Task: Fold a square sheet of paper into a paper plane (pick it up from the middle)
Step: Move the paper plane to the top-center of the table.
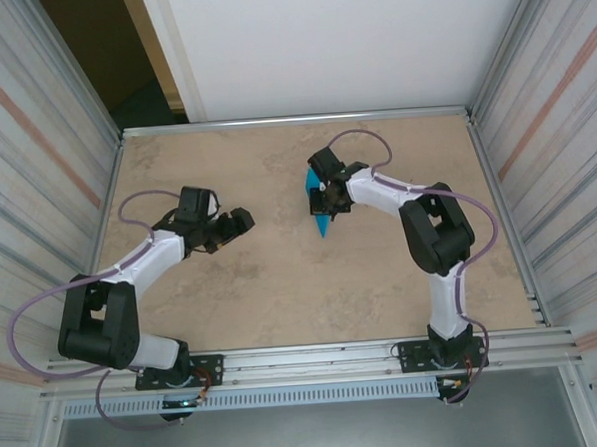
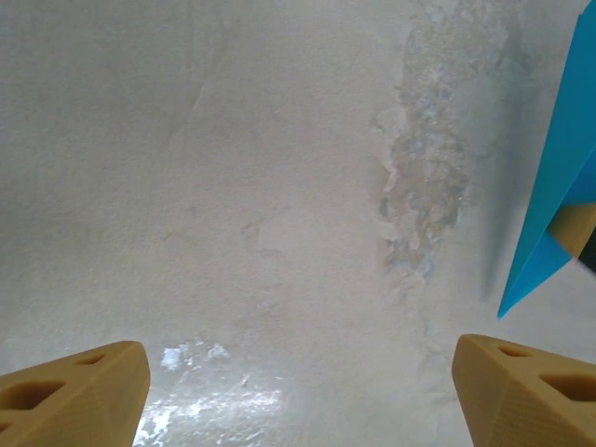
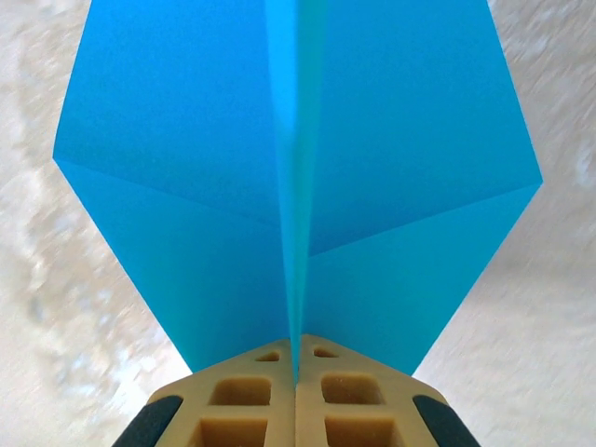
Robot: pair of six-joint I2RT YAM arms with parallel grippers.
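We see a sandy worktop (image 1: 282, 294) with ribbed metal walls on the left (image 1: 35, 157) and right (image 1: 563, 119), a white wall (image 1: 349, 41) at the back and a metal rail (image 1: 305, 355) along the near edge. Most of the worktop is bare, so both arms have plenty of room on every side, and nothing sits close to an edge.

The paper plane (image 1: 320, 216) is near the middle of the worktop, a little to the right and towards the back. The right gripper (image 1: 323, 198) is clenched on it. From the right wrist we see the right gripper (image 3: 296, 358) pinching the middle fold of the plane (image 3: 298, 186), with a blue wing spread out on each side.

From above, the plane's long line runs from back to front, and its sharp tip points to the near edge. We cannot tell if the tip touches the worktop.

The left gripper (image 1: 240, 222) is well apart from the plane, to its left. Its fingers (image 2: 84, 386) are spread wide with nothing between them. From that wrist we see the plane (image 2: 554, 214) at the right edge, tip down.
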